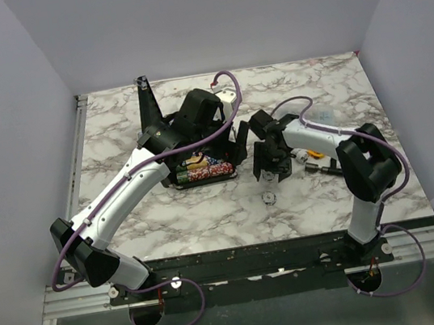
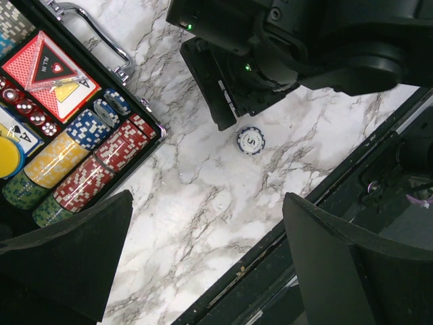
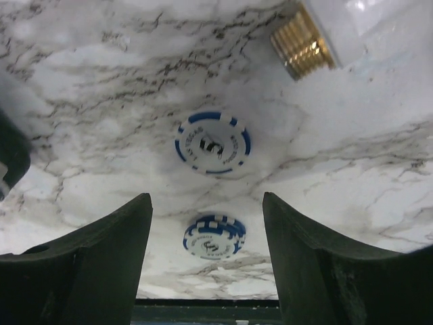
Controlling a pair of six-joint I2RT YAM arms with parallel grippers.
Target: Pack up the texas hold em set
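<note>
The black case [image 1: 180, 178] lies open mid-table, with its metal handle [image 2: 101, 35] toward the right arm. It holds rows of coloured chips [image 2: 81, 159], red cards [image 2: 51, 64], red dice and a yellow disc [image 2: 8, 157]. My left gripper [image 2: 206, 264] hangs open over bare marble beside the case's near corner. My right gripper [image 3: 206, 261] is open with nothing between its fingers. A single blue-and-white chip lies on the marble below its gap. A small stack of blue-and-white chips lies nearer the table's front edge. The stack [image 2: 251, 140] lies just past the right gripper's fingers.
To the right of the right gripper lie a small yellow tape measure [image 1: 311, 154], a black tool [image 1: 329, 167] and a clear plastic box [image 1: 321, 118]. A brass ribbed part [image 3: 301, 44] shows at the top of the right wrist view. The table's dark front edge [image 2: 284, 250] runs close by.
</note>
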